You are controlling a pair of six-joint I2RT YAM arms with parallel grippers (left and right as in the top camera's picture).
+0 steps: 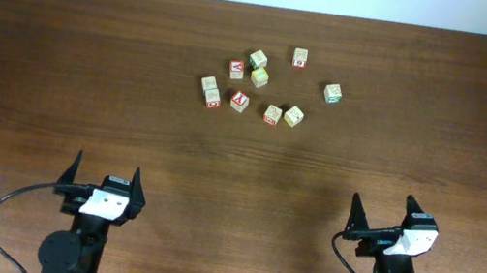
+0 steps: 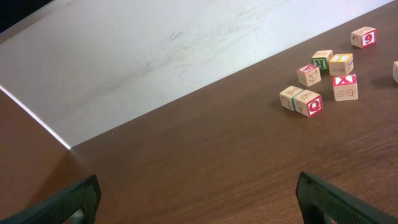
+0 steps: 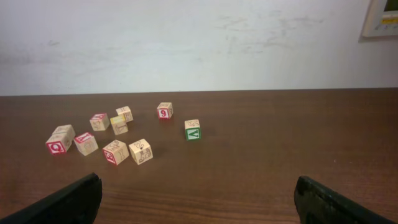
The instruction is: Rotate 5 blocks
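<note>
Several pale wooden letter blocks lie scattered at the far middle of the table. Among them are a red-faced block, a green-edged block out to the right and a red-marked block farthest back. The left wrist view shows a red Q block and a red 9 block. In the right wrist view a green V block stands apart. My left gripper and right gripper sit near the front edge. Both are open, empty and far from the blocks.
The dark wooden table ends at a far edge below a white wall. A black cable loops beside the left arm's base.
</note>
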